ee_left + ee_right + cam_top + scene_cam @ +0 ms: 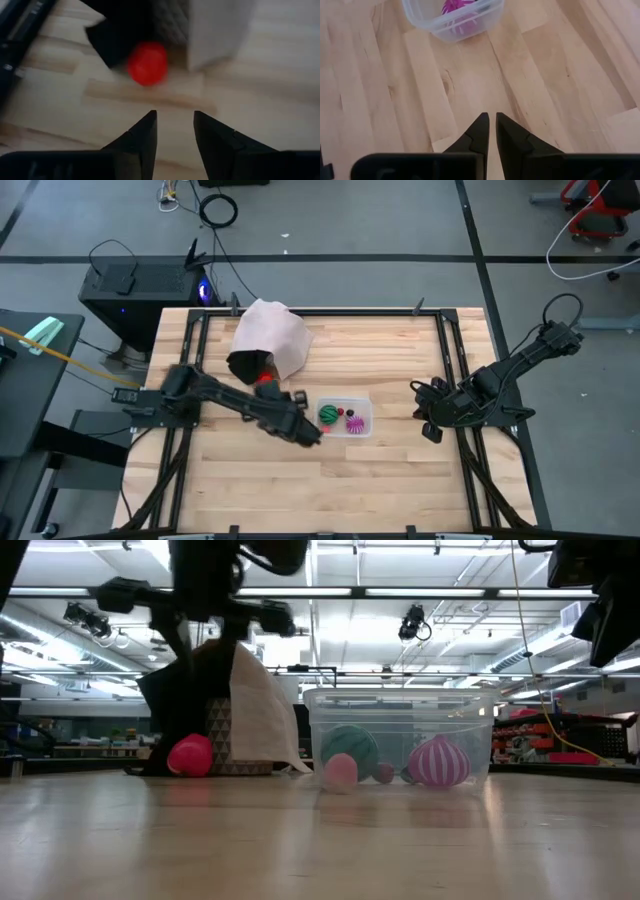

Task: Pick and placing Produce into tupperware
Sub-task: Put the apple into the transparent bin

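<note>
The clear tupperware (347, 417) stands on the table's middle; it also shows in the low view (400, 730). In it lie a green ball (328, 414), a spiky magenta one (352, 423) and a small dark red one (340, 412). A red ball (265, 380) rests on the table at the dark mouth of the pinkish-white bag (272, 335). My left gripper (175, 117) is open and empty above the table, a short way from the red ball (146, 62). My right gripper (491, 119) is shut and empty at the right, the tub (452, 17) ahead of it.
The pinkish-white bag (245, 710) lies on its side at the far middle, left of the tub. Black frame rails (455, 370) run along the table's left, right and far sides. Bare wood (330, 485) lies between the tub and the near edge.
</note>
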Available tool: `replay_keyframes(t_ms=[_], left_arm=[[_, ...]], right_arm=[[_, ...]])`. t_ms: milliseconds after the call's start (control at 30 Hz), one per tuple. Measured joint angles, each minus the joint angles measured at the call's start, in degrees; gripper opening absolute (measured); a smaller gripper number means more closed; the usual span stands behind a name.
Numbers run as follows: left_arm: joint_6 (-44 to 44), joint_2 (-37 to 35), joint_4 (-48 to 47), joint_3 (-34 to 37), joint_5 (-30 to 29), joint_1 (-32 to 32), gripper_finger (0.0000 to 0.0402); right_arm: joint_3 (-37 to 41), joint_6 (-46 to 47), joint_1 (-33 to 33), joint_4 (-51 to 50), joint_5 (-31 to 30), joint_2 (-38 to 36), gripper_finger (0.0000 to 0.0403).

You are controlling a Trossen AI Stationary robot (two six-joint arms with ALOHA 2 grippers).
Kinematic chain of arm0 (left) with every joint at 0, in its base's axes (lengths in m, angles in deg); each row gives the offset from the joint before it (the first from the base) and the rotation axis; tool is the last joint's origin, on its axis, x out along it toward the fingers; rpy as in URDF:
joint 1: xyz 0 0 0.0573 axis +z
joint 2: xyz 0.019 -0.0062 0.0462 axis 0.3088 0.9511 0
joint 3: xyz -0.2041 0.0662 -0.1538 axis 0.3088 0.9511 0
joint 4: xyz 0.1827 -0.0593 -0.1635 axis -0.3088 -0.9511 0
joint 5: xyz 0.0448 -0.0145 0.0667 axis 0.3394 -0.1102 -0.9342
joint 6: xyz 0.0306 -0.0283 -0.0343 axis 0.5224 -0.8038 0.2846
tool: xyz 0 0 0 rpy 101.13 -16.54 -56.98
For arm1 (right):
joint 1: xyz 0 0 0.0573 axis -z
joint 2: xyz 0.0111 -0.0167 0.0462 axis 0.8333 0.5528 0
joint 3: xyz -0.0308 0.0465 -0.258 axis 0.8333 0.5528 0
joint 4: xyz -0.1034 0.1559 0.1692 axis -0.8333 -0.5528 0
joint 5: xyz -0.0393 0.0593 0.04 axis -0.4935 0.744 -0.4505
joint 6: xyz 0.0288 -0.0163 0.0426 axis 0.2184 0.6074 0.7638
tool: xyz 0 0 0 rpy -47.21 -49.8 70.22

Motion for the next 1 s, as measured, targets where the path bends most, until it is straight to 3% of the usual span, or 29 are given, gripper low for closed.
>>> replay_keyframes(t_ms=[167, 333, 633, 700, 767, 867, 1000], left_arm=[[-1.07, -8.61, 4.34, 6.84, -4.58, -1.56, 0.0163], [-0.71, -12.6, 12.05, 7.67, -13.33, -6.98, 0.0166], [-3.9, -13.21, 14.34, 8.97, -13.86, -15.05, 0.0153], [-3.95, -14.69, 15.05, 8.9, -21.14, -15.65, 0.0149], [-1.11, -15.53, 15.2, 8.74, -33.69, -15.94, 0.0144], [10.25, -15.57, 18.62, 8.8, -47.33, -16.26, 0.0138], [26.14, -15.32, 28.63, 8.8, -48.4, -15.99, 0.0132]], right_arm=[[0.0, -0.01, 0.1, -0.07, 0.37, 0.0, 0.0041], [-0.01, -0.02, 1.38, -0.11, 0.57, -0.04, 0.0041], [-0.01, -2.08, 4.12, 0.08, 1.73, 0.0, 0.0041], [-0.01, -2.32, 4.26, 0.11, 2.02, -0.02, 0.0041], [0.0, -2.73, 4.29, 0.12, 2.08, -0.02, 0.0041], [-0.02, -3.2, 4.29, 0.11, 2.11, -0.02, 0.0041], [0.0, -3.1, 4.29, 0.13, 2.93, -0.02, 0.0041]])
